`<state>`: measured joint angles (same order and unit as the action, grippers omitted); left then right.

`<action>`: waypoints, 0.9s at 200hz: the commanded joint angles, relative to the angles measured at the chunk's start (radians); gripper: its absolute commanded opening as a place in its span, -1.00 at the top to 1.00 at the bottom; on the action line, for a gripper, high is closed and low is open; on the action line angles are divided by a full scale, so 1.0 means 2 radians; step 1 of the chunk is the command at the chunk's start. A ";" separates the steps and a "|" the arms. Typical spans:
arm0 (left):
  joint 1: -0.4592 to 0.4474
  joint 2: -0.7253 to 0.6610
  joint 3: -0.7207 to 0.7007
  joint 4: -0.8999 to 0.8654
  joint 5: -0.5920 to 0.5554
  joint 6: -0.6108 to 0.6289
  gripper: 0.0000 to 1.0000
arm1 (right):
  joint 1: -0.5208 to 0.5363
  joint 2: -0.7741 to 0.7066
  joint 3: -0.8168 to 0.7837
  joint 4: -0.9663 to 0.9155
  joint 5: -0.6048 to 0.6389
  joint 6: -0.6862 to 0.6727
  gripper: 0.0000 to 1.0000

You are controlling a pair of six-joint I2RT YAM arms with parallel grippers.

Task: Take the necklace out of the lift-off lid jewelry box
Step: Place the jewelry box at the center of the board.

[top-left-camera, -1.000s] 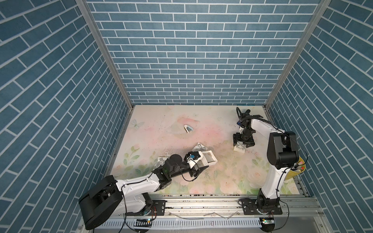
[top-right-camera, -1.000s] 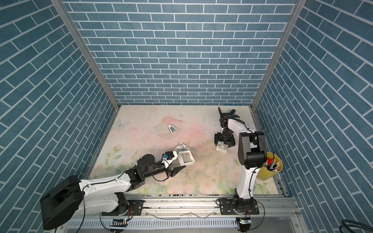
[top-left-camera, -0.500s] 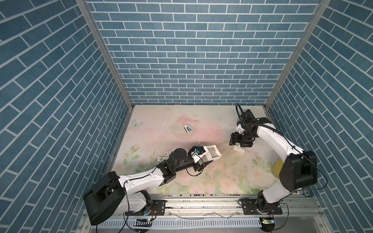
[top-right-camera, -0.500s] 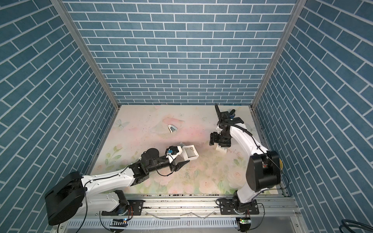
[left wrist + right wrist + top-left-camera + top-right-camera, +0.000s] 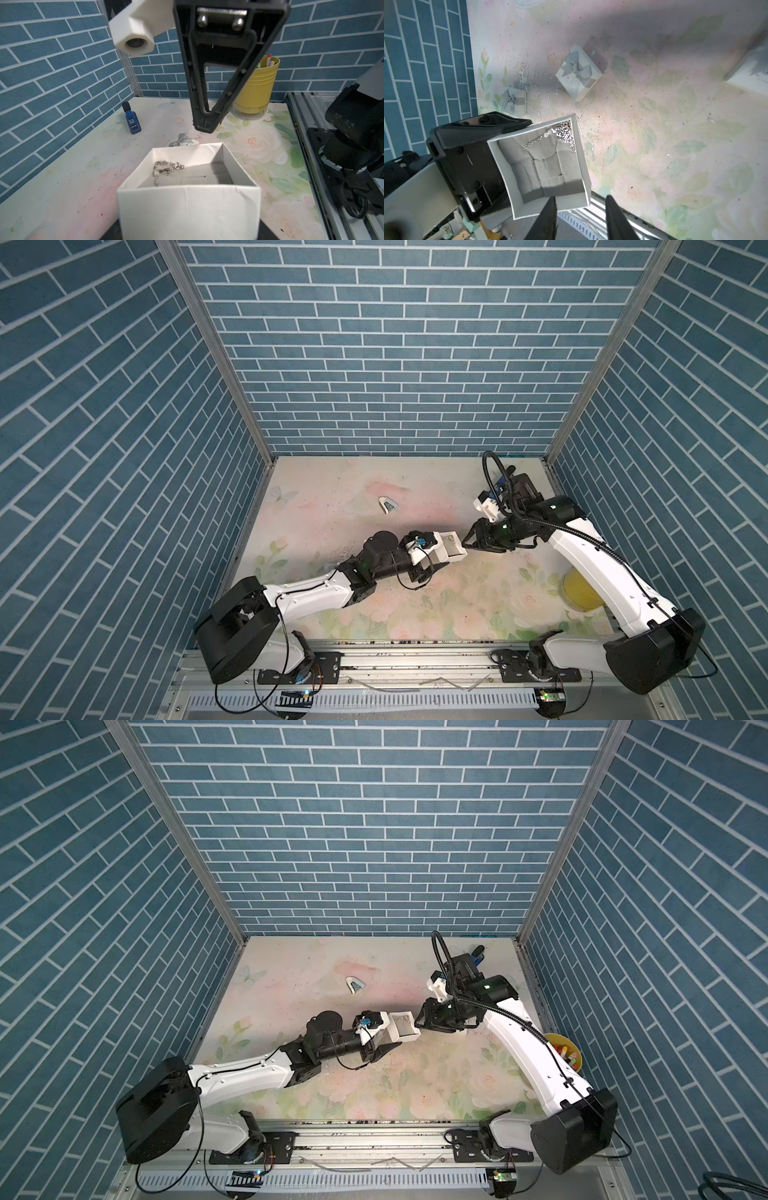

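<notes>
My left gripper (image 5: 436, 558) is shut on the white lidless jewelry box (image 5: 451, 546) (image 5: 403, 1028) and holds it above the table's middle. The silver necklace (image 5: 165, 168) (image 5: 563, 133) lies bunched in a corner of the box (image 5: 188, 207) on the grey padding. My right gripper (image 5: 467, 540) (image 5: 419, 1020) (image 5: 581, 214) sits right at the box's far rim, open with a narrow gap and nothing gripped. In the right wrist view one of its fingers (image 5: 548, 218) overlaps the box wall (image 5: 583, 166). The lid with a grey bow (image 5: 182, 142) lies on the table beyond the box.
Two other bow-topped gift boxes (image 5: 578, 71) (image 5: 515, 100) lie near my left arm. A yellow cup of pens (image 5: 582, 589) (image 5: 255, 87) stands at the right edge, a blue device (image 5: 132, 120) by the back wall, and a small white and blue object (image 5: 388, 505) mid-table.
My right arm has swung from the set-down lid over to the box, its jaws narrowing. My left arm has carried the box up and right toward it.
</notes>
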<state>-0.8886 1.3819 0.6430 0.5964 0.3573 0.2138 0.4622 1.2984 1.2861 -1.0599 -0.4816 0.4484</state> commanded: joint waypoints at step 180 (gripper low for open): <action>0.001 0.027 -0.069 0.113 0.011 -0.048 -0.69 | 0.033 0.036 -0.047 0.025 0.031 0.029 1.00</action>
<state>-0.8879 1.4097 0.5320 0.7475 0.3725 0.1440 0.5205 1.3766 1.2163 -1.0183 -0.4747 0.4675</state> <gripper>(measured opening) 0.774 0.044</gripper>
